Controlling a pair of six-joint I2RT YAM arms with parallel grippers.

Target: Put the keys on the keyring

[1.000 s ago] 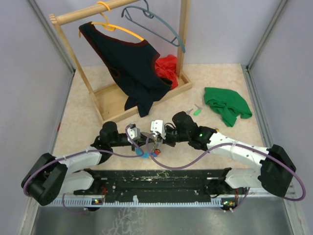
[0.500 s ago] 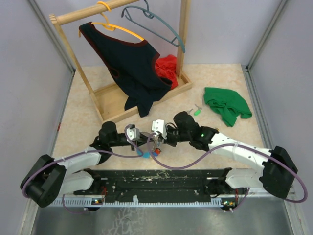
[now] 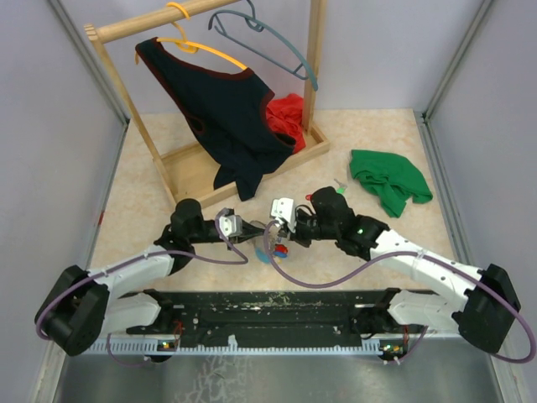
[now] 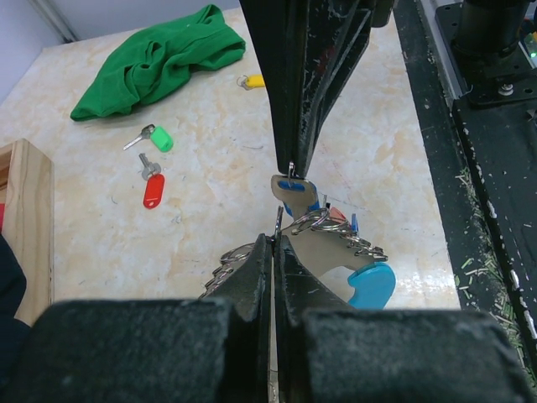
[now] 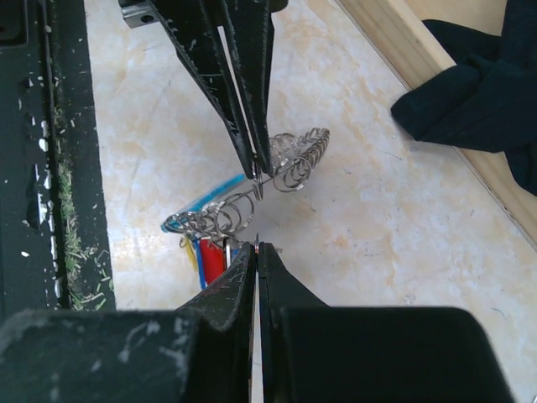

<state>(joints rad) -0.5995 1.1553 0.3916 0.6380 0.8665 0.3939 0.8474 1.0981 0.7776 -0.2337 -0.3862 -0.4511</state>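
Your left fingers point(image 4: 252, 277) are pressed together on the wire coil of the keyring point(image 4: 367, 284). Your right fingers point(image 5: 235, 290) are pinched shut on the small loop of a blue-capped key point(image 4: 295, 195), right against that coil. One red-capped key point(image 5: 214, 260) hangs under it.

Three loose keys lie on the bench point(image 3: 168, 210), right of the keyring and farther back. The red key point(image 4: 153, 189) is nearest, the green key point(image 4: 159, 137) is just past it, and the yellow key point(image 4: 250, 81) is farthest. Your right arm point(image 3: 352, 227) lies between the keyring and these keys. One green cloth point(image 3: 390, 180) sits beyond them.

Back and left of the keyring stands one wooden rack point(image 3: 315, 75) with two hangers. The yellow hanger point(image 3: 180, 13) carries a dark top point(image 3: 222, 109); the other is a grey-blue hanger point(image 3: 268, 38). One red cloth point(image 3: 285, 117) lies in the rack's base.
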